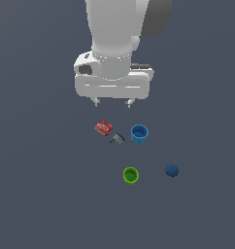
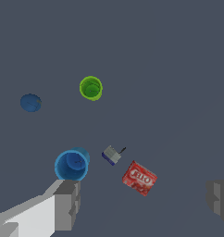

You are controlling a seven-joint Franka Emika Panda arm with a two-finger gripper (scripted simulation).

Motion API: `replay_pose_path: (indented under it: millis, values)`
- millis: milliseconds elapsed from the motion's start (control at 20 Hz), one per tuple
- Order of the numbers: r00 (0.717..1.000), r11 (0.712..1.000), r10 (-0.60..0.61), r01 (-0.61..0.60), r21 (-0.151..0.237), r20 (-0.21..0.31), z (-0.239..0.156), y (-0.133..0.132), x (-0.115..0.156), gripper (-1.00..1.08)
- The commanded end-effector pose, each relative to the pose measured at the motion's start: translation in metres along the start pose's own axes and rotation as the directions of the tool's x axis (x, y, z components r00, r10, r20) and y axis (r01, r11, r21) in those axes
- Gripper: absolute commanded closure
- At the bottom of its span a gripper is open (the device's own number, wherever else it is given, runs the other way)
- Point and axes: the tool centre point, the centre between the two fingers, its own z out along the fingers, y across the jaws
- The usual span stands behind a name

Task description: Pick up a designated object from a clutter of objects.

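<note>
Pincer (image 1: 112,102) spread open, empty, high above red box (image 1: 104,127). Navy ball (image 1: 172,170) well beyond blue cup (image 1: 139,133); risks rolling off if nudged off-centre.

A bare simulated test scene
Flat, featureless slate-grey worktop (image 1: 41,194) fills both views, with evenly shaded, render-like small objects and no walls or furnishings visible

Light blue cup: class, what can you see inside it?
The light blue cup stands upright and open; the wrist view shows only its own blue floor, nothing in it. The near inner wall is hidden by the rim. The gripper hangs open above the clutter.
</note>
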Motion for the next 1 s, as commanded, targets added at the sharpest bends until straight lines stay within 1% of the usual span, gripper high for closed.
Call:
replay_pose_path:
  millis: [0,500,750,950]
  values:
    - [1.0,1.0,0.0,0.0,0.0,0.0,0.0,0.0,0.0,-0.92]
    - [0.998,0.998,-0.064,0.064,-0.019,-0.012,-0.012,-0.005,0.002,-0.92]
    - [0.998,0.998,-0.058,0.058,-0.017,-0.012,-0.01,-0.006,0.004,-0.92]
    - [0.999,0.999,-0.044,0.044,-0.013,-0.012,-0.003,-0.014,0.011,-0.92]
